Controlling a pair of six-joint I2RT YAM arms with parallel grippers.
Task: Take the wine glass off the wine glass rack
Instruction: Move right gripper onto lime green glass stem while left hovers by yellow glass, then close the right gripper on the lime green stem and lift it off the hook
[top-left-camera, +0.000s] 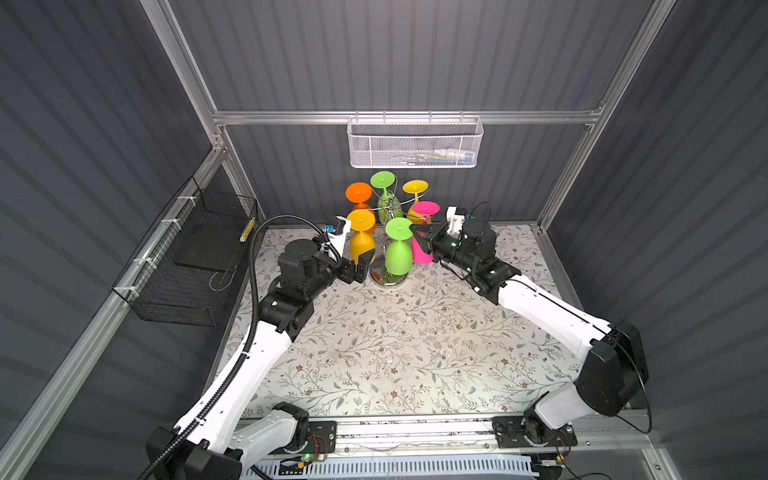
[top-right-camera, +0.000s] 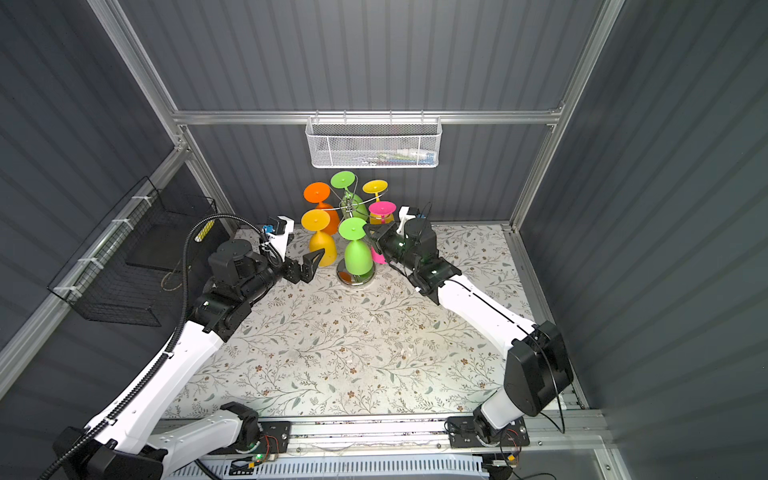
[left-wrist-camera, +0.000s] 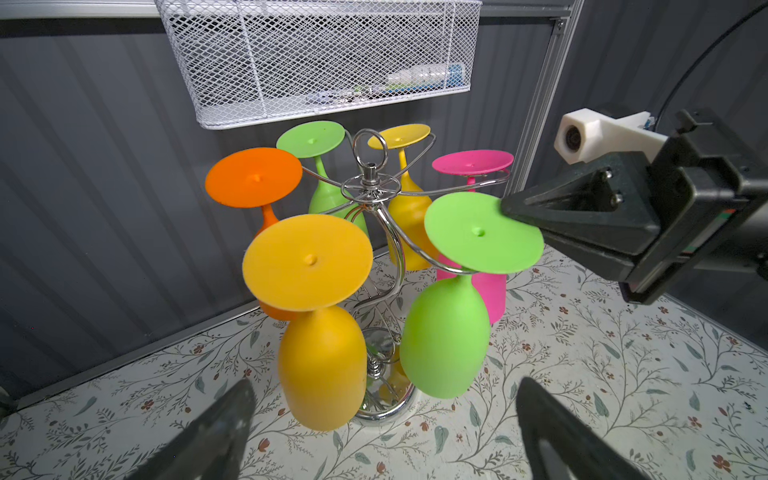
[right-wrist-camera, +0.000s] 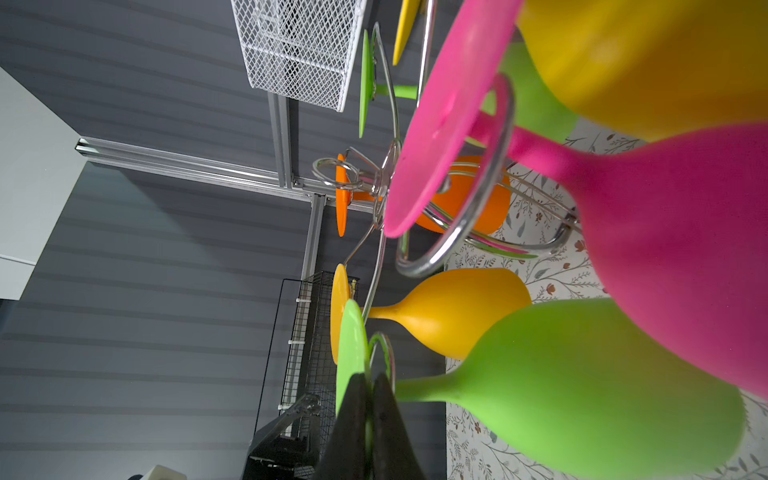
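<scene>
Left wrist view: the right tool (left-wrist-camera: 505, 205) is closed on the rim of the front green wine glass's foot (left-wrist-camera: 482, 232), one jaw above the disc and one below.
Right wrist view: both black jaws pinch the thin green foot (right-wrist-camera: 353, 353) edge-on.
Task's thing: the front green wine glass (top-left-camera: 398, 251) hangs bowl-down from a curled arm of the wine glass rack (left-wrist-camera: 370, 183), at the rack's near side, above its shiny disc base (top-right-camera: 355, 277) on the table (top-left-camera: 395, 345).
Left tool: the left tool (top-right-camera: 305, 268) stands wide open, holding nothing, near the amber wine glass (top-right-camera: 322, 247).
Step in hand: grip just made; the glass is not yet off the rack.
Next move, as I judge: slide the foot outward along the wire arm so the stem clears its open end, without knocking the pink wine glass (top-left-camera: 424, 249) just beside.
Writing: no brand or label readable.
</scene>
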